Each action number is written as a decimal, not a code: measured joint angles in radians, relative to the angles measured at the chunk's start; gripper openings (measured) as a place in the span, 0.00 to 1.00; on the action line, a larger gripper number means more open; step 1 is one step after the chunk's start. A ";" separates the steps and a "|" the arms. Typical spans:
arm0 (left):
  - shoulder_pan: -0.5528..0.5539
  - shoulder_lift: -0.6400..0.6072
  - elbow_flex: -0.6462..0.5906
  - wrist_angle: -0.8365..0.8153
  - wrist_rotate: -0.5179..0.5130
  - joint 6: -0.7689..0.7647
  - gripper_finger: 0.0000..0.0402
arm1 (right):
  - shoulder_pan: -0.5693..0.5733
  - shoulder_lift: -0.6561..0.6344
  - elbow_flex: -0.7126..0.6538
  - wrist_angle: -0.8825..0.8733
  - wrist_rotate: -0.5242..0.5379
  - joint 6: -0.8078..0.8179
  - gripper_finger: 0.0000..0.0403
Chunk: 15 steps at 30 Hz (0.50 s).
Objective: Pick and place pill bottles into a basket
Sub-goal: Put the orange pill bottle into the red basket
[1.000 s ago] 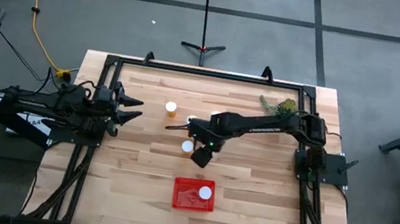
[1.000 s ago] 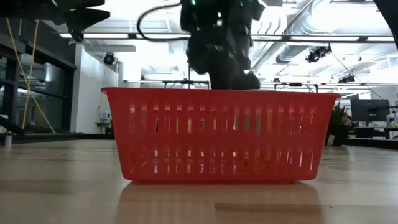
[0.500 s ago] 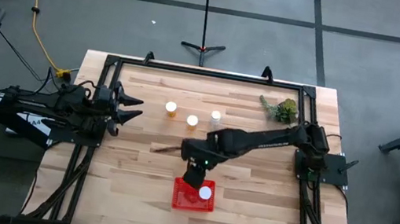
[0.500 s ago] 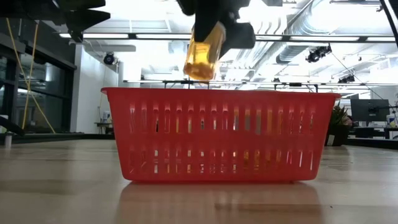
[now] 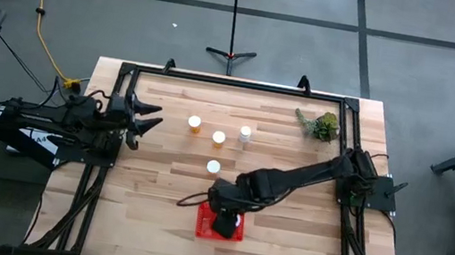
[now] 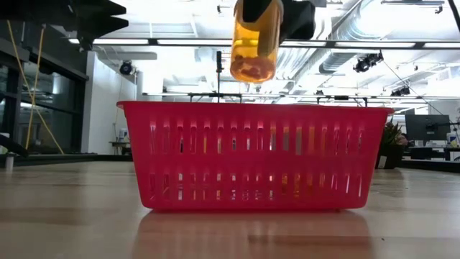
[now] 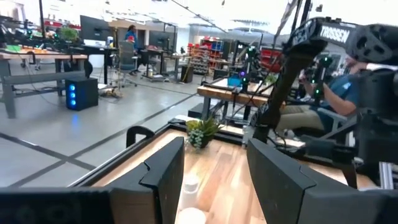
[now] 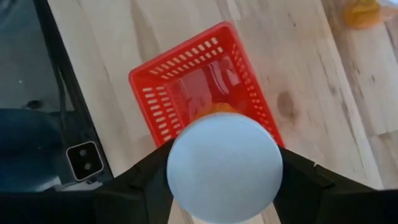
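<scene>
The red meshed basket (image 5: 218,227) stands on the table near its near edge; it also shows in the low view (image 6: 255,155) and the right wrist view (image 8: 155,93). My right gripper (image 5: 227,218) is over it, shut on an orange pill bottle (image 6: 254,44) that hangs above the rim. Three bottles stand upright at the far middle (image 5: 195,124), (image 5: 219,138), (image 5: 245,134), and one more stands nearer (image 5: 212,168). My left gripper (image 5: 146,119) is open and empty at the table's left edge. My right gripper pinches the bottle at its white cap end (image 8: 225,167) between its two fingers (image 8: 149,180), one on each side of the cap. The fingers point down from above. The bottle hangs nearly upright below them, its bottom (image 6: 253,72) clear above the basket's rim.
A green leafy clump (image 5: 318,123) lies at the far right corner. A black frame runs along the table's edges (image 5: 234,81). Bare wood lies left and right of the basket. The room beyond holds desks and a seated person (image 7: 323,93).
My right gripper has carried the bottle from the table's middle toward the near edge and now stands over the basket. The bottle, tilted half a second ago, now hangs nearly upright.
</scene>
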 joint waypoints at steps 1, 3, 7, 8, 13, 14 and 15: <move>0.000 0.000 0.000 0.009 0.000 0.000 0.53 | 0.002 0.000 0.000 0.001 0.001 0.000 0.50; 0.000 0.000 0.000 0.040 -0.001 -0.001 0.53 | 0.005 0.000 0.000 0.003 0.016 -0.010 0.47; 0.000 0.000 0.000 0.099 -0.003 0.000 0.53 | 0.005 0.010 0.000 0.022 0.040 -0.028 0.46; 0.000 0.000 0.000 0.103 -0.003 0.000 0.53 | 0.004 0.017 0.000 0.031 0.041 -0.031 0.46; 0.000 0.000 0.000 0.100 -0.003 -0.026 0.53 | 0.003 0.096 0.000 0.082 -0.033 -0.052 0.53; 0.000 0.000 0.000 0.100 -0.003 -0.026 0.53 | 0.003 0.114 0.000 0.084 -0.048 -0.053 0.54; 0.000 0.000 0.000 0.100 -0.003 -0.026 0.53 | 0.003 0.131 0.000 0.085 -0.059 -0.060 0.54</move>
